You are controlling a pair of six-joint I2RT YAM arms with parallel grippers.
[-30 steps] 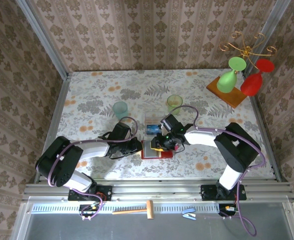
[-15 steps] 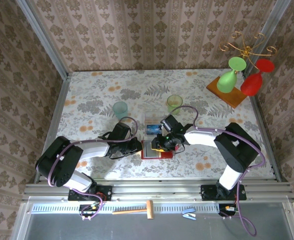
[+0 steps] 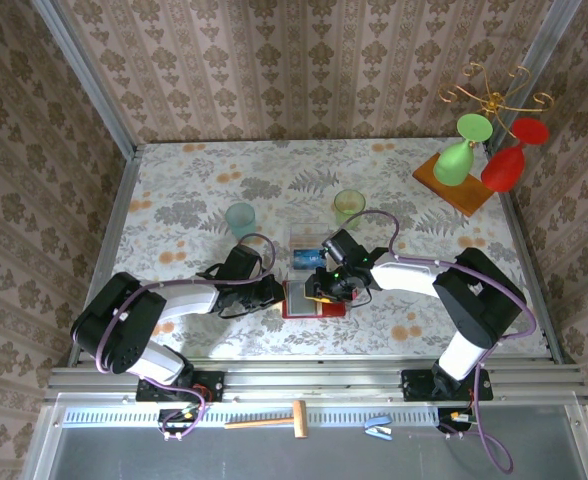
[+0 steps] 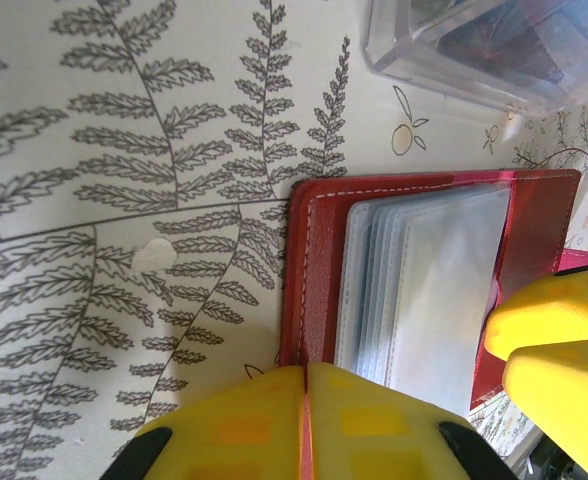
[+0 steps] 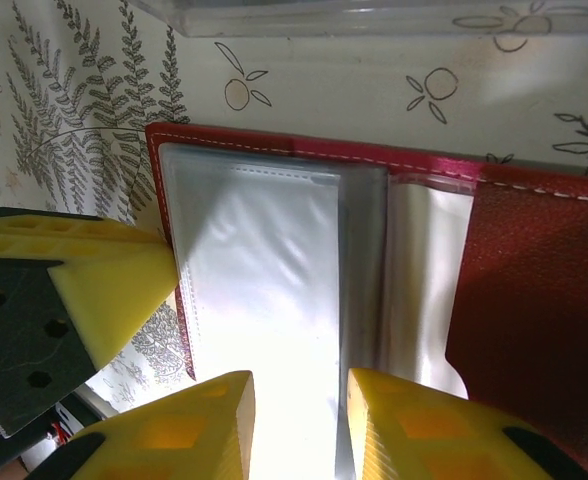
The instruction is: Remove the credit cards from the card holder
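**Desk:** What are the arms doing here?

**Photographer:** The right gripper [image 5: 296, 400] hangs over the open holder [image 5: 534, 270] with its fingers a narrow gap apart, gripping nothing. A leaf of the clear sleeves [image 5: 264, 280] lies between the tips, apparently lined up so one pocket can be nipped. The left gripper [image 4: 304, 375] is closed. Its tips are pressed together at the holder's left cover edge, seemingly clamping it so the holder lies open and steady for the other arm.

**Desk:** And where do the things sit?

**Photographer:** The holder lies flat between the two grippers, toward the middle of the near edge of the tabletop [image 3: 194, 180]. Just beyond it stands a clear box [image 3: 309, 240]. A blue card [image 3: 304, 260] appears to lie inside, so the box looks like the drop-off point. Glare on the plastic makes it impossible to tell whether a card remains in the sleeves.
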